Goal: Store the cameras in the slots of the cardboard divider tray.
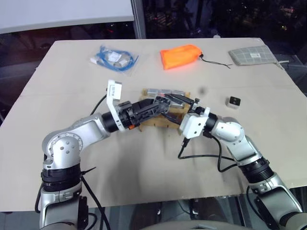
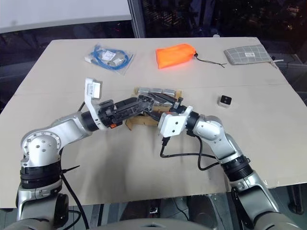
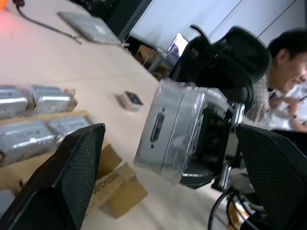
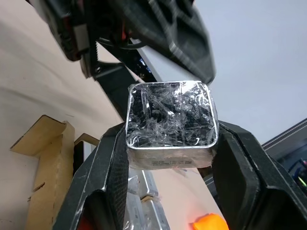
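Note:
My right gripper [image 4: 170, 143] is shut on a silver-grey camera [image 4: 170, 122] wrapped in clear film and holds it in the air over the cardboard divider tray [image 1: 156, 123]. My left gripper [image 3: 172, 139] is open. Its two black fingers [image 3: 72, 172] stand on either side of that camera [image 3: 177, 134] without touching it. The two grippers meet above the tray at mid-table [image 1: 172, 103]. Several wrapped cameras [image 3: 29, 136] sit in the tray's slots, some in the back row [image 1: 160, 92]. One more camera [image 1: 233, 101] lies loose on the table to the right of the tray.
An orange pouch [image 1: 180, 56], a blue cable bag [image 1: 114, 59] and a grey pouch [image 1: 254, 55] lie along the far side of the table. In the left wrist view, a person [image 3: 288, 62] sits beyond the table beside a black office chair [image 3: 225, 52].

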Controlling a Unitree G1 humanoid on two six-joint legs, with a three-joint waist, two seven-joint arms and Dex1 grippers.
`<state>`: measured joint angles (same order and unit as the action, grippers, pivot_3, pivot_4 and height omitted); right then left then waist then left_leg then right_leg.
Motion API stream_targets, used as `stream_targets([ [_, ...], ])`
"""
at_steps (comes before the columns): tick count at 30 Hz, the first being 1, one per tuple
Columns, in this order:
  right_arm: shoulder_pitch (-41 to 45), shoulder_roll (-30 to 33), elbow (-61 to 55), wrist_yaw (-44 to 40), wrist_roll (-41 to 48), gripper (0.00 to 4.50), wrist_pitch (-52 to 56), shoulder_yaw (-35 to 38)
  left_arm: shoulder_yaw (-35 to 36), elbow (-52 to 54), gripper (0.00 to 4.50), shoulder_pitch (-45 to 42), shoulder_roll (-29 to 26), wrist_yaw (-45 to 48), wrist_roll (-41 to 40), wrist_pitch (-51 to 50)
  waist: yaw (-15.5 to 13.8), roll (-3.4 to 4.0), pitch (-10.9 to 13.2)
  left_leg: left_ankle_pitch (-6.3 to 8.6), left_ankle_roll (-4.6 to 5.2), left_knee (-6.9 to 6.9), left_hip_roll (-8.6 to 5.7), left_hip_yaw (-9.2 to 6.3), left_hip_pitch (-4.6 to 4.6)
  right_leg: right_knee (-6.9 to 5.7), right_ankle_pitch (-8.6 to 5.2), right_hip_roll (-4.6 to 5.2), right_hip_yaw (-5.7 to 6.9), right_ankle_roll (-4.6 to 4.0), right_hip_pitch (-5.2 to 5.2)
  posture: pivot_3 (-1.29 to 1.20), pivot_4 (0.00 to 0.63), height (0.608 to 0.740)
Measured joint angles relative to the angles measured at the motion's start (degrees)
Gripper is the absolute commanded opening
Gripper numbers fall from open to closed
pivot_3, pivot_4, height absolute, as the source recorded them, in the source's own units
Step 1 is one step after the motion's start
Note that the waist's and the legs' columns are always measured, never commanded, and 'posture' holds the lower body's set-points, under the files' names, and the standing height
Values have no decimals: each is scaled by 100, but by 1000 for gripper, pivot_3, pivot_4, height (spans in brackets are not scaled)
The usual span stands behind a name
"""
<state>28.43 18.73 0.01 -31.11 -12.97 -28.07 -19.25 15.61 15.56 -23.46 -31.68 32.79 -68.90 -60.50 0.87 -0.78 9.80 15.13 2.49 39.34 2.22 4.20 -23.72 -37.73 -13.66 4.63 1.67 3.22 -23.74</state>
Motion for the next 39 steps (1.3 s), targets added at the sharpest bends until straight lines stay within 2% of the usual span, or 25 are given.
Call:
stream_targets([
  [2, -3, 0, 3, 30, 0, 1889, -27, 0, 1, -7, 2716, 0, -7, 8, -73, -9, 0, 0, 0, 0, 0, 0, 0, 0, 0, 0, 0, 1, 0, 0, 0, 0, 150, 740],
  [4, -5, 0, 3, 63, 4, 1889, -113, 2, 22, -52, 2232, 0, -15, -8, -115, -12, 0, 0, 0, 0, 0, 0, -1, 0, 1, 0, 0, 0, 0, 0, 1, 0, 150, 740],
  [5, -8, 0, 3, 68, 5, 1889, -131, 2, 27, -58, 1610, 1, -16, -16, -114, -12, 0, 0, 0, 0, 0, 0, -1, 0, 1, 0, 0, 0, 0, 0, 1, 0, 150, 740],
  [7, -48, -1, 17, 82, 114, 1889, -137, 17, 44, -56, 930, 0, -40, 28, -165, -8, 0, -1, 0, 0, 0, 0, 0, -1, 0, 0, 0, 0, 1, 0, 1, 0, 150, 740],
  [18, -113, -32, -52, 94, 201, 1889, -19, 11, 3, -87, 894, -39, -65, 98, -157, 23, -1, -1, 0, 0, 0, 0, -1, -1, 1, 0, 0, 1, 1, 0, 2, 0, 150, 740],
  [19, -128, -32, -83, 96, 199, 2690, 26, 11, -8, -101, 894, -52, -64, 109, -140, 26, -2, -1, 0, 0, 0, 0, -1, -1, 1, 0, 0, 1, 1, 0, 2, 0, 150, 740],
  [23, -195, -38, -224, 183, 114, 4422, 299, 62, -110, -177, 894, -156, -16, 142, 9, 105, -7, -1, 0, 0, 0, 0, -2, -2, 0, 1, 0, 0, 2, 0, 2, 0, 150, 740],
  [28, -497, 280, -481, -165, 484, 4422, 1080, 203, -356, -224, 894, -404, -138, 422, 516, 369, -31, -2, 0, 0, 0, 0, -6, -3, -1, 6, 0, 1, 5, 0, 5, 0, 150, 740],
  [31, -972, 685, -886, -618, 1370, 4422, 2275, 647, -566, -338, 894, -620, -366, 731, 975, 584, -51, -3, 2, 0, 1, -1, -6, -4, -2, 8, 0, 1, 7, 0, 6, 0, 150, 740],
  [32, -1224, 938, -1223, -853, 2024, 4422, 3104, 928, -794, -392, 894, -731, -526, 958, 1313, 780, -69, -4, 3, 0, 1, -2, -6, -6, -4, 8, 0, 1, 9, 0, 6, 0, 150, 740],
  [33, -1257, 1001, -1280, -896, 2140, 4422, 3255, 985, -828, -397, 894, -736, -567, 1001, 1378, 818, -66, -4, 3, 0, 1, -3, -6, -5, -3, 10, 0, 0, 8, -1, 6, 0, 150, 740],
  [36, -1656, 1972, -2148, -1389, 3778, 4422, 5213, 1932, -1518, -657, 894, -1005, -902, 1707, 2350, 1495, -75, 0, 6, 2, 3, -5, -7, -3, -2, 12, -1, -2, 8, -1, 6, 0, 150, 740],
  [39, -1959, 2942, -2648, -1710, 5034, 4422, 6571, 2917, -2187, -1044, 894, -1263, -1206, 2342, 3380, 2336, -107, 2, 7, 13, 22, -9, -5, 0, -2, 17, -1, -5, 6, -2, 5, 0, 150, 740],
])
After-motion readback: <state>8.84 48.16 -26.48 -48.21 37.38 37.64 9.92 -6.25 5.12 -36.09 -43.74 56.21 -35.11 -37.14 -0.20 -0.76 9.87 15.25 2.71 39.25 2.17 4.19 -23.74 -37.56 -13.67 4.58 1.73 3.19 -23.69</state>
